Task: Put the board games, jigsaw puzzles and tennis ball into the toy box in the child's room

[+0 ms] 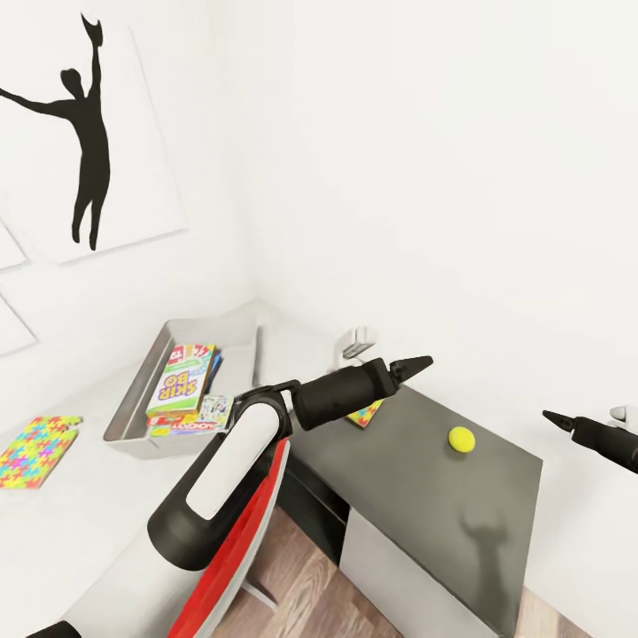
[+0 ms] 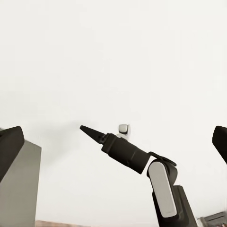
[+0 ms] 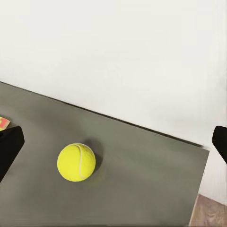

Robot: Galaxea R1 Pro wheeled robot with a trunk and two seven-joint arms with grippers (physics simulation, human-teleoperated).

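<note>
Wall print [image 1: 89,133]: black silhouette of a figure with one arm raised, on the white wall at far left.
Jigsaw puzzle [image 1: 35,447]: thin multicolour square lying flat on the light grey counter [image 1: 80,523], left of the toy box.
Toy box [image 1: 133,403]: light grey lidless bin on the light counter near the corner; it holds a "Skip-Bo" game box [image 1: 182,379] lying on top of a "Monopoly" game box [image 1: 190,424].
Left hand [image 1: 415,364]: dark fingers pointing right, above the dark grey counter [image 1: 425,496]; fingers wide open, seen edge-on in the head view, holding nothing visible.
Second jigsaw puzzle [image 1: 365,413]: on the dark counter, mostly hidden under the left forearm.
Tennis ball [image 1: 461,439]: yellow-green, resting on the dark counter between the two hands, touching neither; in the right wrist view [image 3: 75,162] it lies ahead of the spread fingers.
Right hand [image 1: 558,418]: at far right, pointing left towards the ball; open and empty, its fingers at opposite edges of the right wrist view.
</note>
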